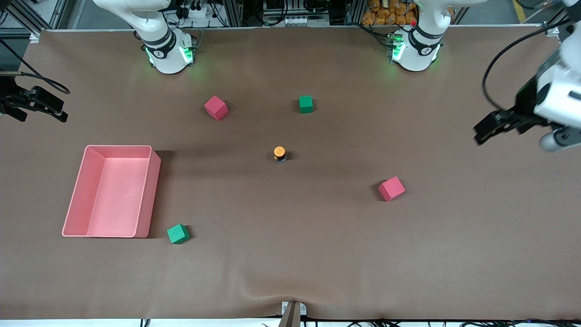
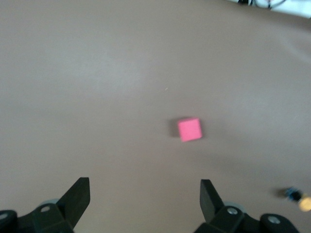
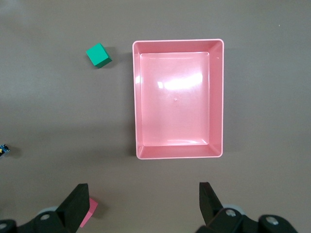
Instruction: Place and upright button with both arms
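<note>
The button (image 1: 279, 153) stands mid-table with its orange cap up on its black body. It also shows at the edge of the left wrist view (image 2: 298, 198), and only its dark edge shows in the right wrist view (image 3: 4, 151). My left gripper (image 1: 484, 131) hangs open and empty over the left arm's end of the table, well apart from the button. In its wrist view (image 2: 145, 188) only bare mat lies between the fingers. My right gripper (image 1: 58, 110) hangs open and empty over the right arm's end of the table, also seen in its own wrist view (image 3: 144, 190).
A pink bin (image 1: 150, 195) (image 3: 134, 97) sits toward the right arm's end, with a green cube (image 1: 178, 234) (image 3: 98, 55) beside it. Red cubes (image 1: 216, 107) (image 1: 391, 188) (image 2: 189, 129) and a green cube (image 1: 306, 104) lie around the button. A red cube corner (image 3: 91, 211) shows by a right finger.
</note>
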You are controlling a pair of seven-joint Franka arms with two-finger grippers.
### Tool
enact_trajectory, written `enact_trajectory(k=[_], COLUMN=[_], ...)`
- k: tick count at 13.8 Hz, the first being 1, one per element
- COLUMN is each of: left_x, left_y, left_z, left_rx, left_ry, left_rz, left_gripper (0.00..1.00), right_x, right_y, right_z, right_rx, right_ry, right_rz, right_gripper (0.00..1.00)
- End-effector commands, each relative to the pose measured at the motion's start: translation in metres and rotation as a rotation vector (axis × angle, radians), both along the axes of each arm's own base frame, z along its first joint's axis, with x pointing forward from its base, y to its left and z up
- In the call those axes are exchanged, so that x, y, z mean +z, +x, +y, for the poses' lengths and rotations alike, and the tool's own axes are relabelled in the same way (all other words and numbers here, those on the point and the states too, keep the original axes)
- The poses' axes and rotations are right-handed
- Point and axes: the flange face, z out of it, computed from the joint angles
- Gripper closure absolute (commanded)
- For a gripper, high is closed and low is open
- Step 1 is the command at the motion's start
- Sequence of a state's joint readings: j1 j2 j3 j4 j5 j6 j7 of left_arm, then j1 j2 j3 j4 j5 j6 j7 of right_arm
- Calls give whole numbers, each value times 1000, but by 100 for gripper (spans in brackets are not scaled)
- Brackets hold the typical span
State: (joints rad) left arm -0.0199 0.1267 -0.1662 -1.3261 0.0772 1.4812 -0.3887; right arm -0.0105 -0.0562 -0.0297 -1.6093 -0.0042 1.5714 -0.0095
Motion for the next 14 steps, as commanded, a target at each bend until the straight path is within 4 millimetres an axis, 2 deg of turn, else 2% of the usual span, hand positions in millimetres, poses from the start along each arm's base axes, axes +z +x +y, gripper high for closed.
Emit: enact_trajectory(k=[1,5,9,11,14], left_x=[-7,-3,-1,1,3], left_y=[-31,-53,-67,-69,-69], left_z=[12,40,40,58,57], left_rx=[-69,-137,-163,-130,-134], left_ry=[10,17,-32,-69,-69], left_rz=[46,59,102,112,112], left_gripper=[0,0,0,0,0], right_x=[4,4,4,4,4], right_y=[-4,-4,-4,-4,-4], right_z=[-3,-3,-3,-3,-3], right_rx=[6,6,7,7,9], right_ry=[-15,-15,-15,-15,-15], right_rz=[1,2,2,2,2], right_gripper=[0,0,0,0,0])
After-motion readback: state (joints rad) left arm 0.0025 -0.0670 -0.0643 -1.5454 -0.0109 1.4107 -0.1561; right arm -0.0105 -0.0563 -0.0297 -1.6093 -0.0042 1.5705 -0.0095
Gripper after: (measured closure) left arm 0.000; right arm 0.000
